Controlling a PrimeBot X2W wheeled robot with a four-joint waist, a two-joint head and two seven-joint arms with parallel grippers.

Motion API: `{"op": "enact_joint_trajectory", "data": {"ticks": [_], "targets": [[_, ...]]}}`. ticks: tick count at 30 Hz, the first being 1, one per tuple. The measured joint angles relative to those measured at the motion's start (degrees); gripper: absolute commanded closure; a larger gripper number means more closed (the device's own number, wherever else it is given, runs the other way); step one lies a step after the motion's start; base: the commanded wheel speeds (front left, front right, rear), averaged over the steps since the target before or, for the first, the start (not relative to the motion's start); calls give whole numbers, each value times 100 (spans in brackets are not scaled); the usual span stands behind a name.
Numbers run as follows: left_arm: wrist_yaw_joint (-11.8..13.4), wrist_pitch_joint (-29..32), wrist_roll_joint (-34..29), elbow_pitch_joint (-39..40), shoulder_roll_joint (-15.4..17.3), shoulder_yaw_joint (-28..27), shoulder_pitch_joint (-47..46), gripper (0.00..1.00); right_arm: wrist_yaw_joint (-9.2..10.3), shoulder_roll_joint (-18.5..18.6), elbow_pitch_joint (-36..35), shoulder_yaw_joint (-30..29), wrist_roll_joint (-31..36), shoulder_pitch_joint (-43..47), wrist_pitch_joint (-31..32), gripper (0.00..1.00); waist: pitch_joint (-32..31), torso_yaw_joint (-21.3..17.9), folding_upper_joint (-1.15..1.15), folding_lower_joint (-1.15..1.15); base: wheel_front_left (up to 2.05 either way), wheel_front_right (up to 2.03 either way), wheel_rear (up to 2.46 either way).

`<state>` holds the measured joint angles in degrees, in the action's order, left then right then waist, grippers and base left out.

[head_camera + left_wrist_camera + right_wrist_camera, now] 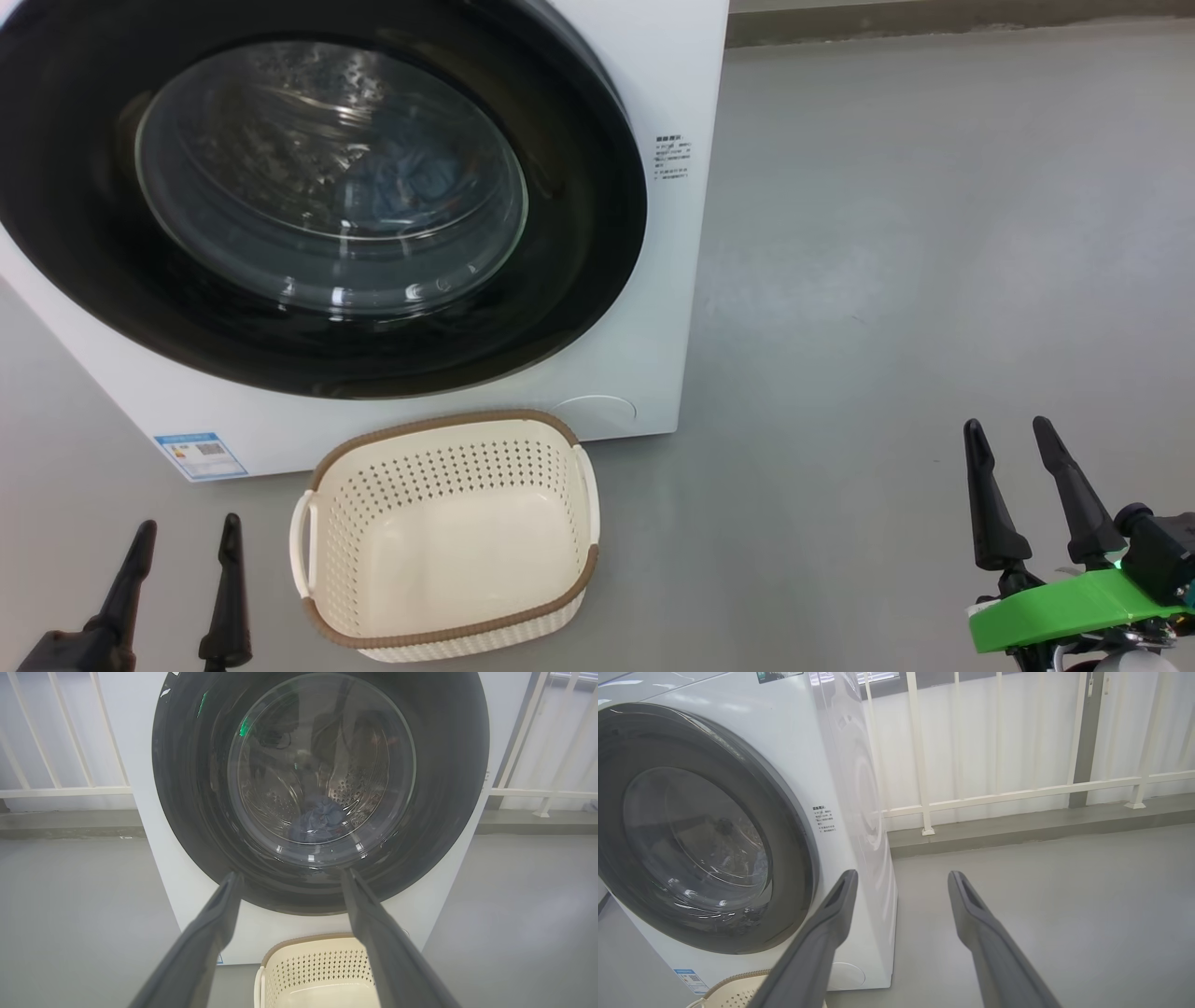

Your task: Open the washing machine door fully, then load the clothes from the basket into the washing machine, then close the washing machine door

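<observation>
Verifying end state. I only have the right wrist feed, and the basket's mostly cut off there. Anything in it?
Observer: No. The head view shows the basket empty, its bottom bare.
Operator: Clothes inside the machine?
Observer: Yes. The left wrist view shows a bluish bundle of clothes lying low behind the glass of the washing machine door.
Operator: Left gripper?
Observer: Left gripper is open and holds nothing. It is left of the basket and apart from it.
</observation>
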<state>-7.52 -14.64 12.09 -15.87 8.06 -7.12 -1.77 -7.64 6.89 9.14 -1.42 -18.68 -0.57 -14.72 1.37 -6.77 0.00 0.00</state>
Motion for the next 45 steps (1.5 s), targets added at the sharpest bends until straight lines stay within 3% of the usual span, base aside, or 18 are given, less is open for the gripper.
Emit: {"op": "enact_joint_trajectory", "data": {"ticks": [20, 21, 26, 32, 45], "targets": [[0, 0, 16, 35, 5, -4, 87, 0, -1, -18, -20, 38, 1, 0, 0, 0, -22, -27, 0, 0, 0, 0, 0], [0, 2, 19, -3, -14, -3, 94, 100, -1, -26, 19, 48, 2, 1, 1, 100, -22, -27, 0, -1, 0, 0, 0], [0, 30, 47, -269, -221, 30, 191, 100, -1, -174, 345, 129, -1, 142, 19, 100, -23, -27, 0, 0, 0, 0, 0], [0, 148, 407, -285, -225, 31, 208, 100, -1, -168, 363, 116, -358, 144, 110, 100, -42, 12, 0, 12, 0, 0, 0], [0, 354, 1232, -280, -241, 65, 199, 100, -1, -169, 381, 91, -1106, 127, 314, 100, -39, 87, 0, 0, 0, 0, 0]]}}
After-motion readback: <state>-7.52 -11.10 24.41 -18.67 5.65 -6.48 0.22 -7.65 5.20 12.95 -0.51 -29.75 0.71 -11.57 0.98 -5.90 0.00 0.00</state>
